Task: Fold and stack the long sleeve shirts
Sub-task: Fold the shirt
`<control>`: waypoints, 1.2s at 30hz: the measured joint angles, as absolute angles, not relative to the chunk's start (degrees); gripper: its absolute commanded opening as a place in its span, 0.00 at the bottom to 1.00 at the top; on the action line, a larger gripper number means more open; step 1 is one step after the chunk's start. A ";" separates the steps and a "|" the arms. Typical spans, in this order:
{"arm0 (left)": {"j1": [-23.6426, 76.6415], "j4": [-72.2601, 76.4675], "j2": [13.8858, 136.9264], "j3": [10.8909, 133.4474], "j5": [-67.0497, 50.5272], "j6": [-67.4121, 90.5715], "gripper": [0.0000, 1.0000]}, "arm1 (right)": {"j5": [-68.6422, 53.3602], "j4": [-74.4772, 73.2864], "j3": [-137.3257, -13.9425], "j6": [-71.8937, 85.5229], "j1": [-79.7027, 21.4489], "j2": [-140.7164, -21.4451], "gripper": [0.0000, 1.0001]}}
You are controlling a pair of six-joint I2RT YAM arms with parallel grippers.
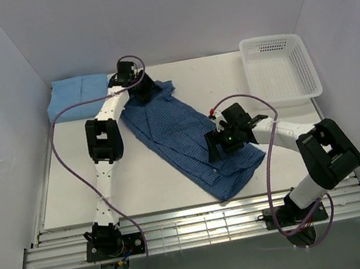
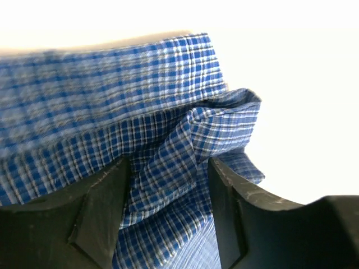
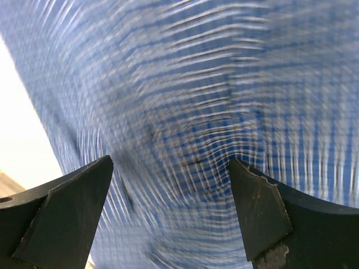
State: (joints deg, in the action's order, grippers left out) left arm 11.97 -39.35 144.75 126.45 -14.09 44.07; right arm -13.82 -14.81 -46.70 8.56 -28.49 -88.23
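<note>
The dark blue checked shirt (image 1: 179, 131) lies in a long diagonal strip from the back middle to the front right of the table. My left gripper (image 1: 138, 88) is at its far end. In the left wrist view the gripper (image 2: 169, 163) is open, and a raised fold of the checked cloth (image 2: 168, 162) stands between the jaws. My right gripper (image 1: 216, 147) hovers over the shirt's near part. In the right wrist view it (image 3: 171, 162) is open and empty, close above blurred checked cloth (image 3: 185, 84). The light blue shirt (image 1: 79, 96) lies folded at the back left.
A white plastic mesh basket (image 1: 280, 68) stands at the back right corner. White walls close in the table on three sides. The left arm's purple cable (image 1: 63, 162) loops over the left side of the table.
</note>
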 measured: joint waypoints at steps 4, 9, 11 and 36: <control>13.82 -27.51 157.45 142.19 -19.84 48.56 0.68 | -21.80 -12.60 -46.17 10.09 -33.06 -89.08 0.90; 15.07 -11.68 161.25 141.49 -21.02 58.02 0.70 | -30.79 -8.03 -47.83 11.14 -42.17 -93.32 0.90; 15.64 -7.05 163.35 142.85 -19.68 61.28 0.68 | -33.28 -6.00 -48.03 11.94 -45.58 -94.56 0.90; 14.17 3.70 166.76 144.24 -10.52 66.65 0.83 | -23.46 -10.72 -56.95 14.79 -51.13 -99.04 0.90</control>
